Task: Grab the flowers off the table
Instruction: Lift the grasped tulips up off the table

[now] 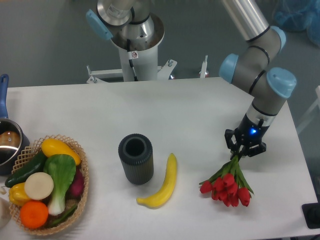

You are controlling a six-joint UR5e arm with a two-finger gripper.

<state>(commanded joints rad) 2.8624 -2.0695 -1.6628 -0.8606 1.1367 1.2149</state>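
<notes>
Flowers (pixel 227 186) lie on the white bench (pixel 190 115) w/ stem ends up inside the end effector (pixel 244 150), fingers clamped on the stems; red buds fan out below, toward bench front edge. Banana (pixel 162 183) sits left of flowers, apart from them. Dark ribbed cup (pixel 135 158) stands upright just left of banana. Basket (pixel 80 192) of veg & fruit is far left of flowers.

A gray floor (pixel 45 45) lies behind the white table (pixel 165 115). Something blue and crinkly (pixel 297 15) sits in the far right corner. The light is soft and even.
</notes>
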